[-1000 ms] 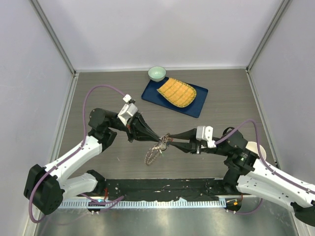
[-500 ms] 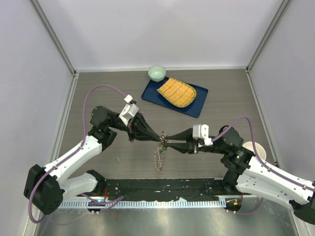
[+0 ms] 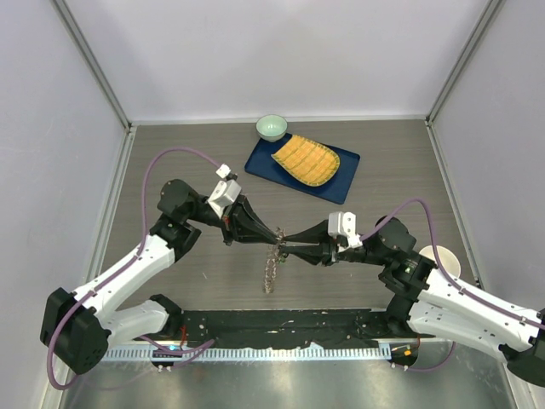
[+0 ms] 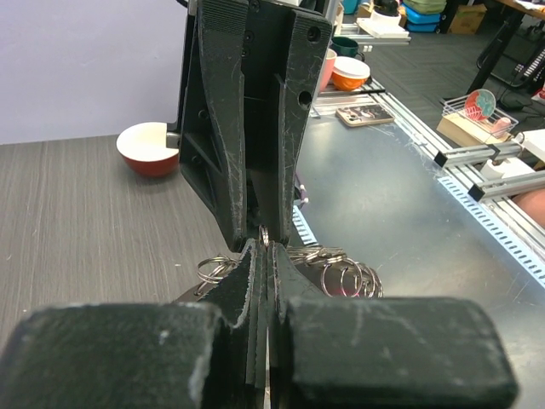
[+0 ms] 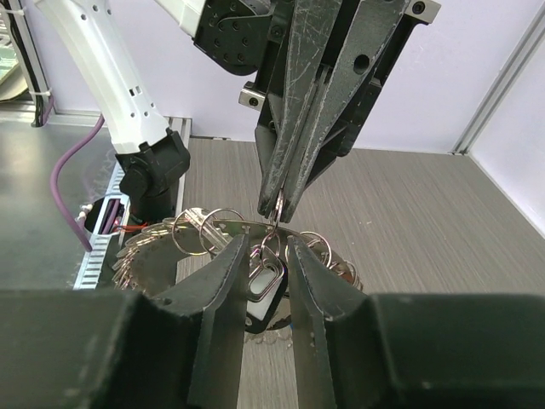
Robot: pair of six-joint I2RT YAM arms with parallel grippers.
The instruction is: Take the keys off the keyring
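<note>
The keyring (image 3: 271,271), a loop of band fringed with silvery rings, hangs in the air between both arms above the table. My left gripper (image 3: 279,233) is shut on a small split ring (image 5: 278,206) at the top of the bunch; its tips (image 4: 264,243) pinch that ring. My right gripper (image 3: 288,244) faces it tip to tip. Its jaws (image 5: 268,243) stand a little apart around a black-headed key (image 5: 264,288) that hangs from the small ring. The band (image 5: 217,223) and its rings (image 5: 136,256) spread out to the left below.
A pale green bowl (image 3: 272,127) stands at the back, beside a blue board (image 3: 342,184) carrying a yellow ridged piece (image 3: 306,159). A small bowl, red outside and white inside (image 3: 440,258), stands by the right arm and also shows in the left wrist view (image 4: 146,146).
The keyring has swung from tilted left to hanging straight down. The right arm has pushed left.
</note>
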